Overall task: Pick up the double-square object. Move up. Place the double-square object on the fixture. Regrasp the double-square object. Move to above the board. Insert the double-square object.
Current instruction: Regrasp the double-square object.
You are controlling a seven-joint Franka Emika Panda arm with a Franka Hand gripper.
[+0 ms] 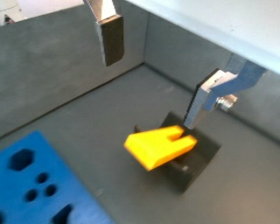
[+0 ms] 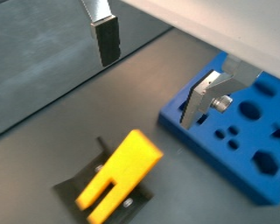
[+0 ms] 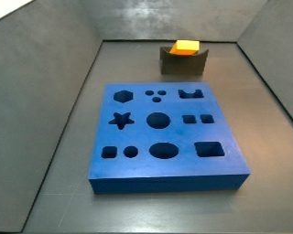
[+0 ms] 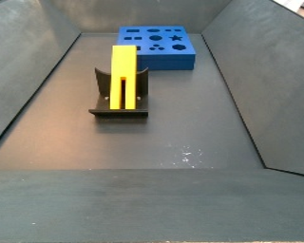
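The yellow double-square object (image 4: 124, 71) rests on the dark fixture (image 4: 119, 112), leaning up along it with its two prongs towards the floor; it shows in both side views (image 3: 185, 47). In both wrist views my gripper (image 1: 157, 72) (image 2: 153, 70) hangs open above the floor, with nothing between its fingers (image 1: 112, 39). The double-square object (image 1: 157, 145) (image 2: 122, 173) lies apart from the fingertips, on the fixture (image 1: 195, 166) (image 2: 70, 188). The blue board (image 3: 168, 137) (image 4: 161, 47) lies flat on the floor beyond the fixture. Neither side view shows the gripper.
Grey walls enclose the dark floor on all sides (image 3: 63, 110). The board (image 1: 31, 188) (image 2: 241, 131) carries several shaped holes, among them a star, a hexagon, circles and squares.
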